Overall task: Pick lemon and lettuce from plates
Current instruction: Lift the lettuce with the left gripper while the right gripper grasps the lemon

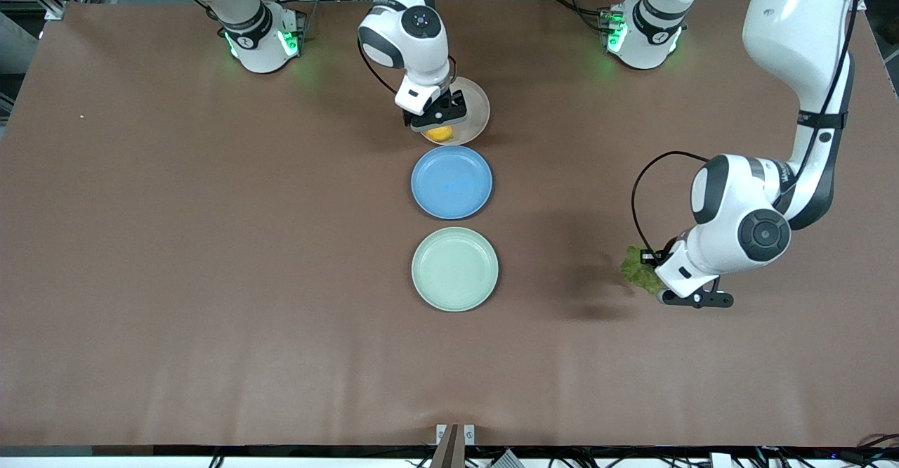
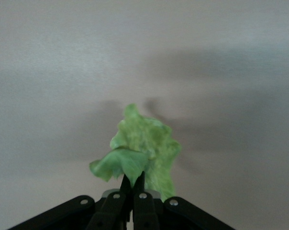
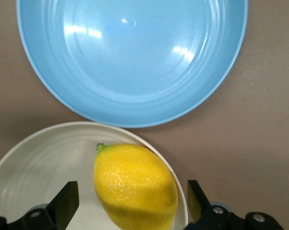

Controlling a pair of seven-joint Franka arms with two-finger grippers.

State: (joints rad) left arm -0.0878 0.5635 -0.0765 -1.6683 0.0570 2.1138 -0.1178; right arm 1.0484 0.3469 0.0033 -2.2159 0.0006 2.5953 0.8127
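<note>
The yellow lemon (image 1: 440, 133) lies on the beige plate (image 1: 476, 106), at the edge beside the blue plate. In the right wrist view the lemon (image 3: 135, 188) rests by the rim of the beige plate (image 3: 34, 165). My right gripper (image 1: 437, 124) (image 3: 130, 201) is open, low over the plate, with one finger on each side of the lemon. My left gripper (image 1: 652, 265) (image 2: 132, 179) is shut on the green lettuce (image 1: 638, 269) (image 2: 143, 146) and holds it over bare table toward the left arm's end. The mint green plate (image 1: 455, 269) holds nothing.
A blue plate (image 1: 451, 182) (image 3: 130, 57) with nothing on it lies between the beige plate and the mint plate. The three plates form a row down the middle of the brown table.
</note>
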